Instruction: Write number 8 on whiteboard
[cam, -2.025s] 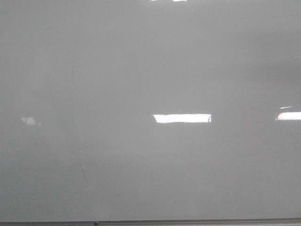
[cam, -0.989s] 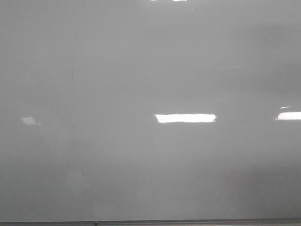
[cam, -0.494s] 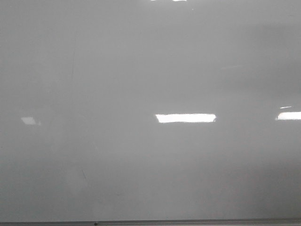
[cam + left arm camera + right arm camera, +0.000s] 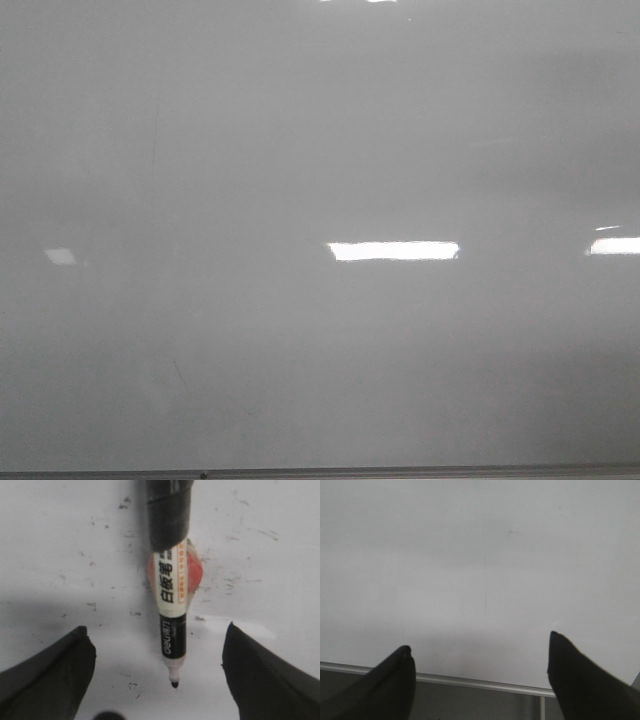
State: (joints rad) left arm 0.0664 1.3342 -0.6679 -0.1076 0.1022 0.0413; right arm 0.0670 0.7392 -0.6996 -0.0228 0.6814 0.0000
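The whiteboard (image 4: 300,150) fills the front view, glossy pale grey, and no number 8 shows on it in any view. Neither arm appears in the front view. In the left wrist view a black-and-white marker (image 4: 172,595) points its uncapped black tip (image 4: 174,684) at the whiteboard (image 4: 60,555). It hangs from a black holder above, not between the fingers. My left gripper (image 4: 156,628) is open, its fingers far to either side of the marker. I cannot tell whether the tip touches the board. My right gripper (image 4: 480,640) is open and holds nothing, over the whiteboard (image 4: 470,555).
A thin grey frame edge (image 4: 400,472) runs along the board's bottom, also under the right gripper as a rail (image 4: 470,681). Bright rectangular light reflections (image 4: 392,251) lie on the board. Faint old streaks (image 4: 154,140) and black specks (image 4: 123,503) mark it. A reddish blob (image 4: 194,570) sits behind the marker.
Only the bright middle reflection shifts slightly from frame to frame. No mark or arm has appeared on the board in the front view.
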